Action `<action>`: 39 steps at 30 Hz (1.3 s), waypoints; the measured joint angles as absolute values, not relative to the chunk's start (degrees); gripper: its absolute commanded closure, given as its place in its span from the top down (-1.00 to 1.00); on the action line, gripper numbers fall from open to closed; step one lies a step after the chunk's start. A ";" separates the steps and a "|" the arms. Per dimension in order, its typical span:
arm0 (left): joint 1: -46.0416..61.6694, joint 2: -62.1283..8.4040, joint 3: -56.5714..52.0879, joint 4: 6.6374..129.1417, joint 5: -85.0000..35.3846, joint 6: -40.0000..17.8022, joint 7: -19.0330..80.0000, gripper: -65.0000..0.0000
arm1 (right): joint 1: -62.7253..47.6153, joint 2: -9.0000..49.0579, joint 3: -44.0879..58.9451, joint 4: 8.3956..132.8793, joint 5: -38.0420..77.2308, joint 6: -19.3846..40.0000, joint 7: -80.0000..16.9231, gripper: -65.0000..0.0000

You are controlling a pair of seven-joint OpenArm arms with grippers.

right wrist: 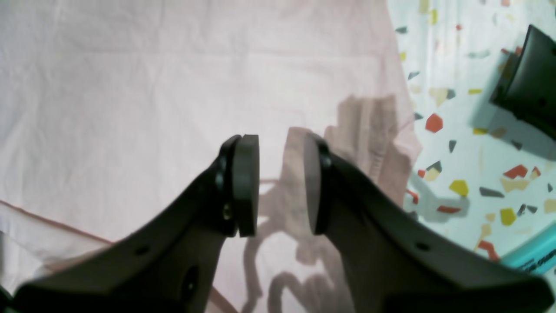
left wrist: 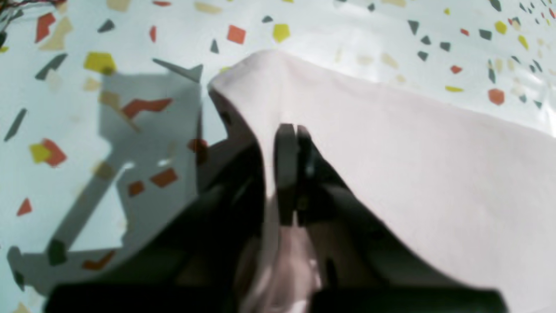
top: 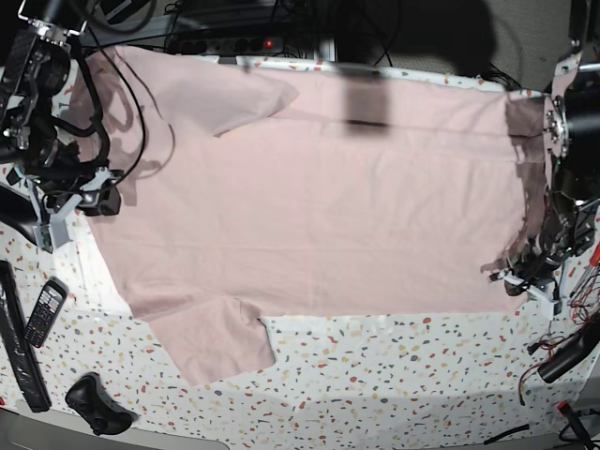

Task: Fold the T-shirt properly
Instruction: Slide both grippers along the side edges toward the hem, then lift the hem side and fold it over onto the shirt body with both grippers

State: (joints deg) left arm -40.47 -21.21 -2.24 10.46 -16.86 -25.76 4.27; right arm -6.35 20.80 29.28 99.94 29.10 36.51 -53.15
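The table [top: 394, 375] is white with small red, yellow and grey flecks. Light from above makes sharp shadows on it. Behind its far edge it is dark, with cables [top: 234, 28] and one small red light [top: 273, 43].

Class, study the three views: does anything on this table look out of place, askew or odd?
The T-shirt lies spread flat, plain side up, except one corner: the left gripper has pinched it shut and tented the cloth. A phone and dark gadgets sit near the shirt's other end. Nothing looks damaged or spilled.
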 measured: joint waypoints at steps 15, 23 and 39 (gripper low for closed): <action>-40.05 -22.11 -2.24 10.41 -16.49 -26.57 3.27 -1.00 | 21.54 26.13 16.93 71.29 22.37 33.32 -46.46 -0.46; -40.10 -22.15 -2.24 10.44 -16.58 -26.59 4.34 -1.00 | 40.86 26.70 6.70 39.31 14.17 33.17 -37.76 -0.15; -40.03 -22.22 -2.24 10.44 -16.71 -26.59 4.43 -1.00 | 48.16 26.81 0.71 14.15 4.01 27.57 -27.09 -0.15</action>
State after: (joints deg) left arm -40.03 -22.22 -2.24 10.44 -16.71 -26.59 4.43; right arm 48.16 26.81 0.71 14.15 4.01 27.57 -27.09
